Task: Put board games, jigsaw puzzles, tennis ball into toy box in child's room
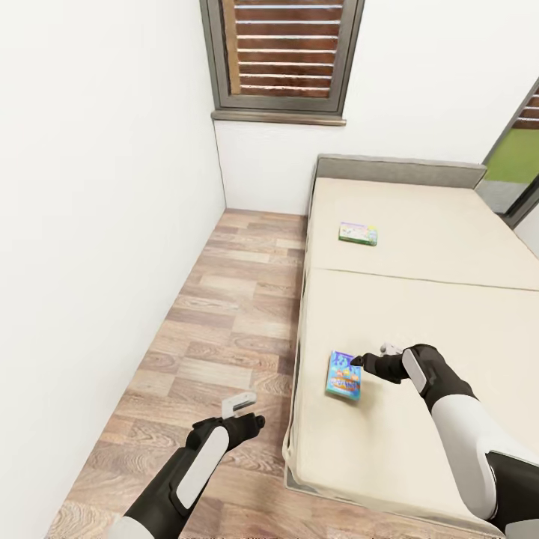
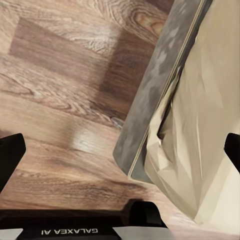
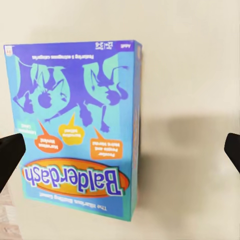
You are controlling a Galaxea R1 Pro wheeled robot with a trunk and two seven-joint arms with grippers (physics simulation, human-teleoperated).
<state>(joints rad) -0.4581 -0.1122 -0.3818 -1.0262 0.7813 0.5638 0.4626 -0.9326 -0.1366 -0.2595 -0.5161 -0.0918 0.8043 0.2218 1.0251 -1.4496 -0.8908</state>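
The right gripper was held wide open, empty, just beside the blue game box at lower centre on the bed, apparently for a grasp; the left gripper was parked open over floor.

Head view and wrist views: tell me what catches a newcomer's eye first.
The blue Balderdash box lies flat near the bed's left edge, the right gripper open beside it. A second, green game box lies farther up the mattress. The left gripper hangs open over the wood floor.
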